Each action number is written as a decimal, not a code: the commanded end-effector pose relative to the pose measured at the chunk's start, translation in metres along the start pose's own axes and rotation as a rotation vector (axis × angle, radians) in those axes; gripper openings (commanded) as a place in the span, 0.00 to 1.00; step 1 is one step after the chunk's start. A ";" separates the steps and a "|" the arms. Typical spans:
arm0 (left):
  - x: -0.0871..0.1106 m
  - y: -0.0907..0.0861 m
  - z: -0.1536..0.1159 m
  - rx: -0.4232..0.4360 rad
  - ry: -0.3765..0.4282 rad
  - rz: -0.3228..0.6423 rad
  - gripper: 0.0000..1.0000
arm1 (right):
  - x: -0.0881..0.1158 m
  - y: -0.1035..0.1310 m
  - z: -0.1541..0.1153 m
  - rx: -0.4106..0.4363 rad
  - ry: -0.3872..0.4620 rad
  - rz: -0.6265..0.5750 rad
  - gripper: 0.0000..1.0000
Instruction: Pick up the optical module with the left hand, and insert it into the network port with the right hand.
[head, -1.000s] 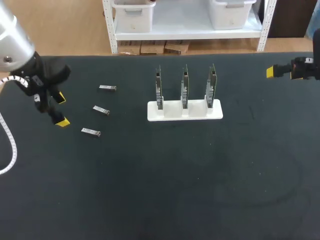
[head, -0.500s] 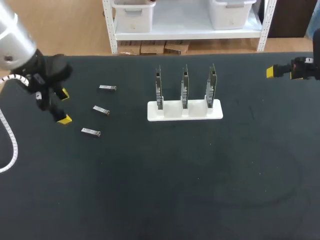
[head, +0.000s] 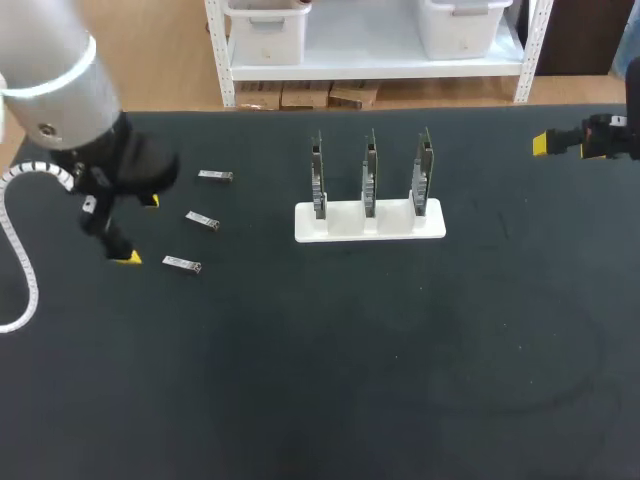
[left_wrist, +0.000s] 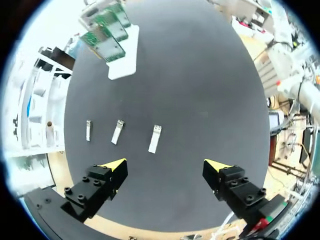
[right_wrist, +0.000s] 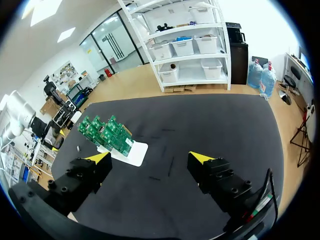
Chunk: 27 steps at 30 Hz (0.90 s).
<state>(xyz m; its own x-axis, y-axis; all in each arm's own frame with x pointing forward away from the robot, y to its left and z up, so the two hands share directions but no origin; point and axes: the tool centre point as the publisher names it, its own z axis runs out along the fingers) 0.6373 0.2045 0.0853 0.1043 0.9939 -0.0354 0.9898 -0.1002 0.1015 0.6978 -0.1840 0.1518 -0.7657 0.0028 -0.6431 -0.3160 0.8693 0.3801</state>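
Left end effector nearer optical modules

Bright even overhead light, faint shadows

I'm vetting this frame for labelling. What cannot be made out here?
Head view: the left claw, one tip mostly hidden by its wrist.
Head view: the right claw, one tip shows; arm cut by the edge.
All views: ports on the circuit boards, too small.

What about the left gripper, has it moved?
Yes. The left gripper has slid rightwards in the head view, closer to the front module, which has stayed put.
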 end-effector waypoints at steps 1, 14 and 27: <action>-0.001 0.004 0.009 0.007 0.080 0.026 1.00 | 0.000 -0.001 0.001 -0.002 0.000 -0.001 1.00; 0.001 0.023 0.036 0.100 0.091 0.041 1.00 | 0.000 -0.001 0.001 -0.002 0.000 -0.001 1.00; -0.008 0.029 0.050 0.129 0.043 0.052 1.00 | 0.000 -0.001 0.001 -0.002 0.000 -0.001 1.00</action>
<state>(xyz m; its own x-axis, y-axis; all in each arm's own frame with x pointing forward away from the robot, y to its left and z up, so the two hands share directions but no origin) 0.6630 0.1902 0.0453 0.1522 0.9882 0.0162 0.9883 -0.1521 -0.0108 0.6978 -0.1840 0.1518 -0.7658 0.0028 -0.6431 -0.3160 0.8693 0.3800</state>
